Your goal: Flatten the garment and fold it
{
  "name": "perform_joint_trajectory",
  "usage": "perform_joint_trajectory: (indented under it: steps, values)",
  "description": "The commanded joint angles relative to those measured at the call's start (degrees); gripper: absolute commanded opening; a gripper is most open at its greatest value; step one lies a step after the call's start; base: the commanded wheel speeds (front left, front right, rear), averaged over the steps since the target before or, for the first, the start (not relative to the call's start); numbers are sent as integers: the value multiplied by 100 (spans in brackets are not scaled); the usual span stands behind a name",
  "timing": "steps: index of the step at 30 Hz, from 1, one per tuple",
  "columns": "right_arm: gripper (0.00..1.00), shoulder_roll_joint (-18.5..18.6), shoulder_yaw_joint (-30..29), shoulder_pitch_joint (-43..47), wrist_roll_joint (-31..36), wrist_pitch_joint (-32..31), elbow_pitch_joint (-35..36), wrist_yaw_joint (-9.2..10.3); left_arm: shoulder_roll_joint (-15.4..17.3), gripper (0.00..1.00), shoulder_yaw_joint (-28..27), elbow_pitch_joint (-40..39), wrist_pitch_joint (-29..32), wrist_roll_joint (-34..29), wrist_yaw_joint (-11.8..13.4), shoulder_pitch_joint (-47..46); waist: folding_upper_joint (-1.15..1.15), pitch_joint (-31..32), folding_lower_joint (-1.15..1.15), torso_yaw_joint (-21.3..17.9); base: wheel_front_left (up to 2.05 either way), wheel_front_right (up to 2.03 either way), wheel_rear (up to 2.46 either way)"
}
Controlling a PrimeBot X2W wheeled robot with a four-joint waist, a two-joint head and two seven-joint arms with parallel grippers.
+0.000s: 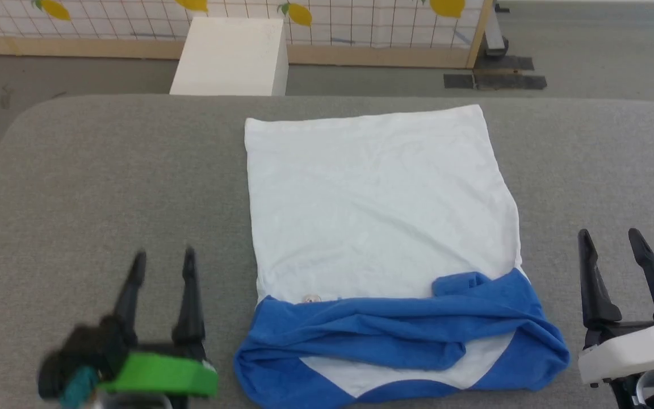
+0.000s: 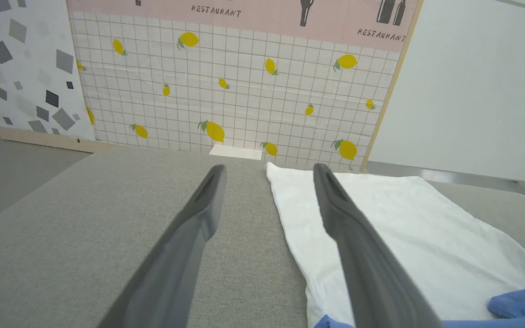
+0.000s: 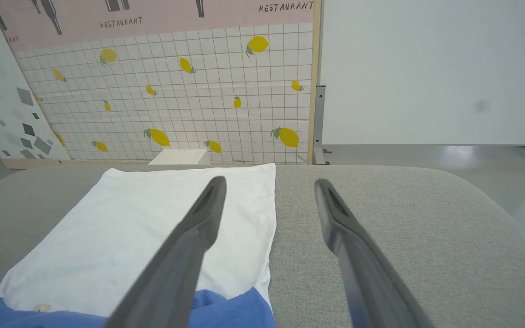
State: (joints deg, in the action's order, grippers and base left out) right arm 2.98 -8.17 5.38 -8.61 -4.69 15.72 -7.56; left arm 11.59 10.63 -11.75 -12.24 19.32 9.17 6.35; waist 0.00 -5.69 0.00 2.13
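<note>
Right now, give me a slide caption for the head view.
Open left gripper and open right gripper flank the garment, blue fabric bunched at its near end.

The left end effector [image 1: 164, 254] is blurred; a tiny spot [image 1: 311, 298] on the garment [image 1: 378, 199], perhaps a button, is unreadable.

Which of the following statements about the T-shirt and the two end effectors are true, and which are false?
1. The T-shirt lies on the grey padded surface. True.
2. The left end effector grips the blue fabric. False: it is open, beside the T-shirt, not touching it.
3. The blue fabric is bunched at the near end. True.
4. The white box stands on the T-shirt. False: it stands beyond the surface.
</note>
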Motion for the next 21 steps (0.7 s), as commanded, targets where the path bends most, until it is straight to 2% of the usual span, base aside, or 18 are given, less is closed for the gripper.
perform_joint_trajectory:
  steps: [1, 5, 7, 10, 13, 21]
  values:
    - [100, -8, 1, 30, -16, 43, 78, 8, 223, 100, -54, -76, 134, -132, -81, -401, 0, -177, 0, -57, 0, 0, 0]
    - [100, -9, -70, -58, 15, 15, 256, 8, 689, 100, -222, -286, 845, -194, -267, -1530, 0, -504, 0, -59, 0, 0, 0]
    - [100, -9, -65, -145, 40, -11, 352, 8, 957, 100, -269, -205, 1284, -160, -455, -2212, 0, -688, 0, -86, 0, 0, 0]
    - [100, -10, -57, -280, 35, -62, 495, 8, 943, 100, -415, 108, 1945, 397, -633, -3276, 0, -1052, 0, -132, 0, 0, 0]
    - [100, -10, -7, -473, 8, -95, 672, 8, 1144, 100, -392, 696, 2701, 599, -814, -4488, 0, -1590, 0, -230, 0, 0, 0]
    - [100, -10, 32, -840, 23, -111, 900, 8, 1355, 100, 63, 1846, 3626, 518, -1205, -6048, 0, -2557, 0, -433, 0, 0, 0]
